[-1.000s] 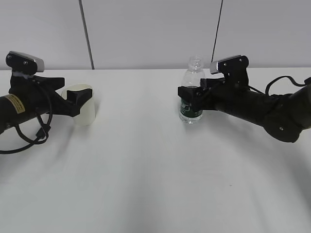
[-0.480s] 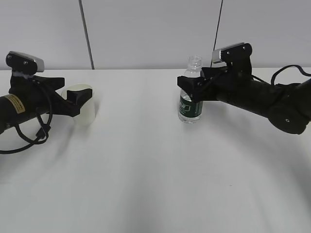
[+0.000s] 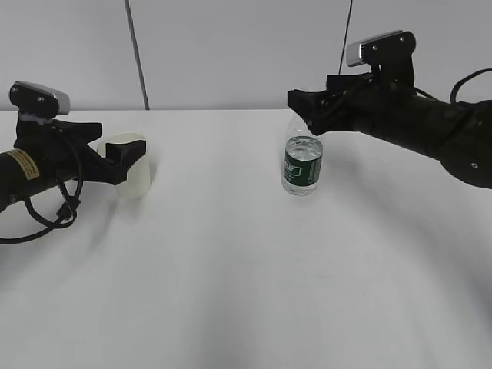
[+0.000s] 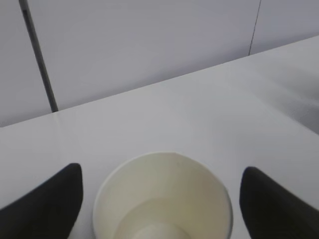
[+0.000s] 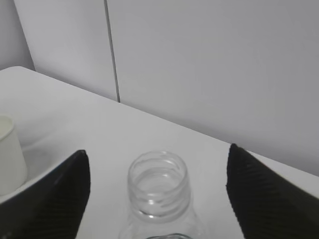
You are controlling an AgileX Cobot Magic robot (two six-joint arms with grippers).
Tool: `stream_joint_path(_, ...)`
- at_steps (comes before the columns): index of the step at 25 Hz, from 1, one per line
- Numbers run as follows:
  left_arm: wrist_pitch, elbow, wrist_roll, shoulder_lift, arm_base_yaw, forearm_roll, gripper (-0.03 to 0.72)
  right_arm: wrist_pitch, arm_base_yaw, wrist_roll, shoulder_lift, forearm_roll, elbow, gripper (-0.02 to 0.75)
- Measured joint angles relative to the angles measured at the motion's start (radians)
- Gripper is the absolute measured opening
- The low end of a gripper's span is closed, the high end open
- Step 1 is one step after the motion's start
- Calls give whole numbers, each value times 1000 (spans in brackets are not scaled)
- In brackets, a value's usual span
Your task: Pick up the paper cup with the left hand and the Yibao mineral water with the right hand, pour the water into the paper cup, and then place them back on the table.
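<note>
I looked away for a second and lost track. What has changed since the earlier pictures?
The right gripper has risen from around the bottle's body to its neck, jaws open wide on either side, not gripping. The bottle stands on the table, where it was. The left gripper, open around the cup, and the cup itself have not moved.

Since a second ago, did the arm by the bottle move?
Yes. The right gripper rose from the bottle's label to its neck; the bottle stayed on the table.
</note>
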Motion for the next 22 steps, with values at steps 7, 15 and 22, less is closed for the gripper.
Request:
stream_joint_path(7, 5, 0, -15, -14, 0, 3, 580, 70, 0, 0, -79, -8, 0, 615)
stream_joint_path(15, 63, 0, -26, -78, 0, 17, 576, 157, 0, 0, -135, -31, 3, 594)
stream_joint_path(22, 216, 1, -87, -155, 0, 33, 571, 332, 0, -2, -193, -39, 3, 594)
